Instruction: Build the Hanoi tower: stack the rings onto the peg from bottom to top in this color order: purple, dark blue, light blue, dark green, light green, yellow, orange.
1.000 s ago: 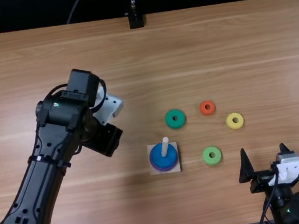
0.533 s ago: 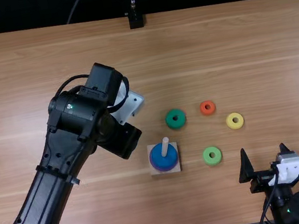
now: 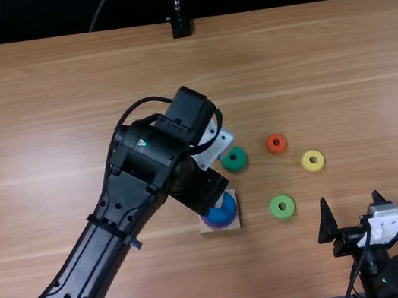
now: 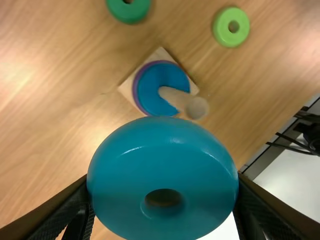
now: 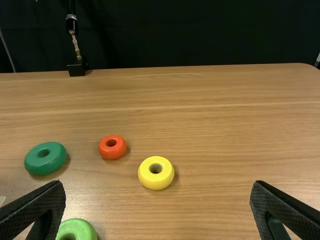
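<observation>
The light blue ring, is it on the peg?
Off it: the left pincer grips the light blue ring, with the peg standing apart.

Black jointed arms, trimmed in white and wired with dark cable.
The left arm (image 3: pixel 122 216) is built from smooth, rounded black sections, dotted with screw holes and marked by a tiny green light (image 3: pixel 141 142); a white plate (image 3: pixel 216 146) is fixed near its end, and a black cable (image 3: pixel 123 121) is looped outside. The right arm (image 3: pixel 397 277) is fitted with a white cover (image 3: pixel 386 225); its right claw (image 3: pixel 349 198) is given tapered black fingers (image 5: pixel 287 207), finely textured.
</observation>
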`<state>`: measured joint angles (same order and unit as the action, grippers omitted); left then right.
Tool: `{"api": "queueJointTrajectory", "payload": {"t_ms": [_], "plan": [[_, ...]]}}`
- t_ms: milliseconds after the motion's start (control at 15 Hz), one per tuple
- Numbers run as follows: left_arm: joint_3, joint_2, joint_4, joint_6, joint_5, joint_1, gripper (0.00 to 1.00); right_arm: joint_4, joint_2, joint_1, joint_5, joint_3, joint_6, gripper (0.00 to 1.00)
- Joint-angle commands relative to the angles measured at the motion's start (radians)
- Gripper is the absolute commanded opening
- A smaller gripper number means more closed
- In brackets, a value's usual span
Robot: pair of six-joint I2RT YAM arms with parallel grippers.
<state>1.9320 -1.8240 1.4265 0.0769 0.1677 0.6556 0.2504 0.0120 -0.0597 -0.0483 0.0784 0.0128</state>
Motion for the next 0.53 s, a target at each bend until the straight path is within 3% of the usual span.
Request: {"api": "queueJointTrajectory", "payload": {"t_ms": [0,467], "plan": [[0.042,-0.023,-0.004,-0.012,0.015,0.015,0.00,0.071,-0.012,-0.006,0.002,-0.068,-0.007,1.00],[0.064,-0.083,-0.011,-0.049,0.015,0.041,0.00,0.071,-0.012,-0.006,0.002,-0.068,-0.007,1.00]]}}
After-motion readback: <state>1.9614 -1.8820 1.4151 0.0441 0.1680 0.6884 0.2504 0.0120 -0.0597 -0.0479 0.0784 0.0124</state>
